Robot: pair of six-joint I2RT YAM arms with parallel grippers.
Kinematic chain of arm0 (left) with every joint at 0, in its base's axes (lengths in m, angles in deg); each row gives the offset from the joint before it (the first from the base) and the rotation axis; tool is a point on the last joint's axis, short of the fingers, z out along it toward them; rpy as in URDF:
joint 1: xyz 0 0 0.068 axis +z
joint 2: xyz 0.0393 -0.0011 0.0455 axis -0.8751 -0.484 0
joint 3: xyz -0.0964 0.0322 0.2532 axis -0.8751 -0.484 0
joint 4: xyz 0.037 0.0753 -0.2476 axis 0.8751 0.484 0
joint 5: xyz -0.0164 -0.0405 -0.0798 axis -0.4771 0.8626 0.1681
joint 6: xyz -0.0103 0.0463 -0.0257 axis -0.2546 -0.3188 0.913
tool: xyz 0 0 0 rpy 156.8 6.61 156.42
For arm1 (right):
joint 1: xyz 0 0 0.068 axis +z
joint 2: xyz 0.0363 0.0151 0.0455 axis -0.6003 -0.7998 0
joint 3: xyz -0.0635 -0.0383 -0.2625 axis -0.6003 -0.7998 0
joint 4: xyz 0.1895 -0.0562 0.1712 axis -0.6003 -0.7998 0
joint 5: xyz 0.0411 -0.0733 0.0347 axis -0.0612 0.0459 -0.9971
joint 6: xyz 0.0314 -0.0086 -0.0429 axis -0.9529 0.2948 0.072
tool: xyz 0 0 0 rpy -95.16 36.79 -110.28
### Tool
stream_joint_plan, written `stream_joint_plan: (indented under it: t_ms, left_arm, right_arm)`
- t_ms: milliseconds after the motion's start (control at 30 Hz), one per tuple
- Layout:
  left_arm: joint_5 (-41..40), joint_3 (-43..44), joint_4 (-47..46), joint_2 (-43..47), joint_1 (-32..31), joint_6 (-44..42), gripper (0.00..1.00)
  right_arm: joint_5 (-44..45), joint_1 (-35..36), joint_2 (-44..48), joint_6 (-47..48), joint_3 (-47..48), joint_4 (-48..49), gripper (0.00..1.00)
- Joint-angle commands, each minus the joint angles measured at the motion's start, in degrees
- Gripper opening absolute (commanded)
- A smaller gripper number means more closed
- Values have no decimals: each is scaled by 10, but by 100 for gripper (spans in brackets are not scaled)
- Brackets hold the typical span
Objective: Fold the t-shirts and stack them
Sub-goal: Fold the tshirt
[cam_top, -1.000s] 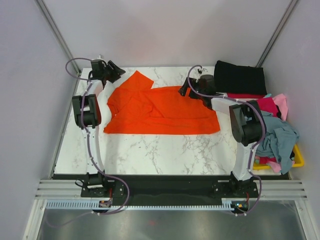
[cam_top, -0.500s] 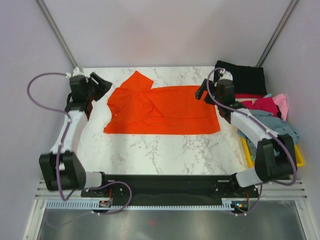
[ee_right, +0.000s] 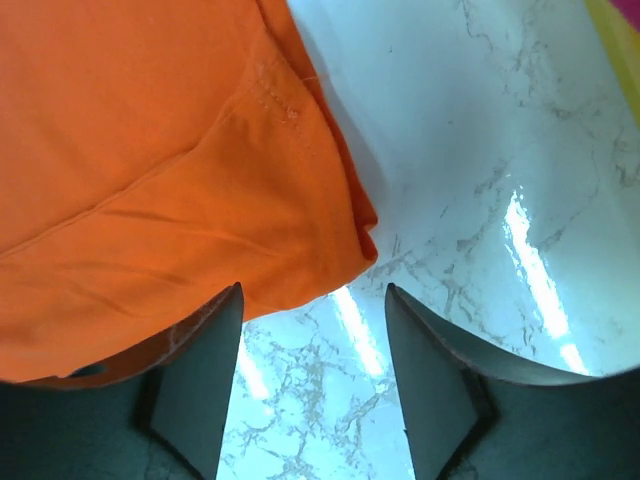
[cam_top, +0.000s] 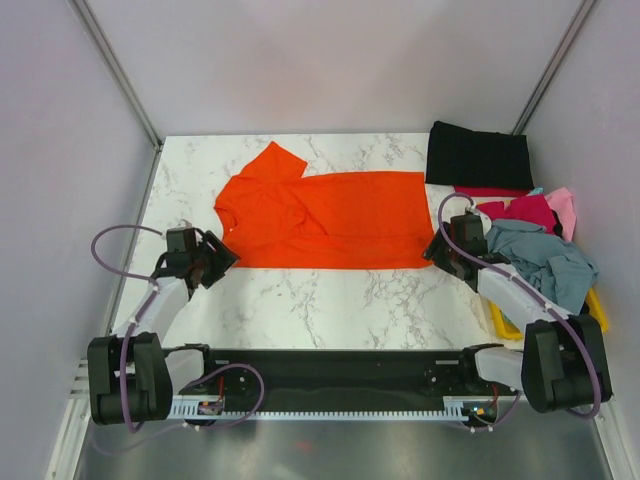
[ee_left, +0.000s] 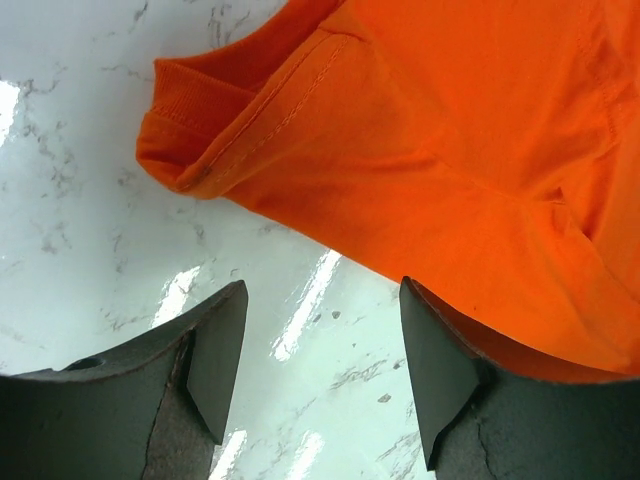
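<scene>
Orange t-shirt [cam_top: 330, 215]: long axis parallel to table [cam_top: 330, 300] near edge. Left hand [cam_top: 218, 260], right hand [cam_top: 438, 248]: agape, empty, one beside each near shirt corner.

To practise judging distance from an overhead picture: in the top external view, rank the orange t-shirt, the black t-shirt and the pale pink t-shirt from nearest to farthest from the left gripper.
From the left gripper:
1. orange t-shirt, mid-table, right by the fingertips.
2. black t-shirt, folded at the far right corner.
3. pale pink t-shirt, in the heap at the right edge.
</scene>
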Motion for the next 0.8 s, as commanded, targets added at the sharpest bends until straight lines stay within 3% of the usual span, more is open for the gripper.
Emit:
stream_joint_plan:
  t_ms: [0, 100, 267, 333, 367, 467, 567, 767]
  left_arm:
    - [-17, -1, -40, 7, 0, 1, 70]
    - [-29, -2, -52, -11, 0, 4, 71]
    - [-65, -8, -68, -27, 1, 17, 70]
    - [-70, -10, -77, -39, 1, 21, 70]
    - [-79, -10, -80, -42, 1, 23, 70]
    - [-89, -7, -90, -56, 2, 26, 70]
    - [-105, -5, -96, -70, 1, 32, 69]
    - [-129, 0, -108, -86, 2, 38, 69]
  right_arm:
    - [0, -7, -27, -12, 6, 31, 64]
    - [-19, -20, -56, -13, -2, 52, 56]
    - [-53, -44, -127, -7, 8, 68, 56]
    - [-83, -53, -157, -4, 12, 76, 50]
    - [-93, -62, -163, -4, 10, 82, 38]
    - [-111, -71, -169, -4, -1, 102, 16]
    - [-115, -72, -167, -4, -5, 107, 0]
    - [-126, -72, -174, -1, -5, 115, 0]
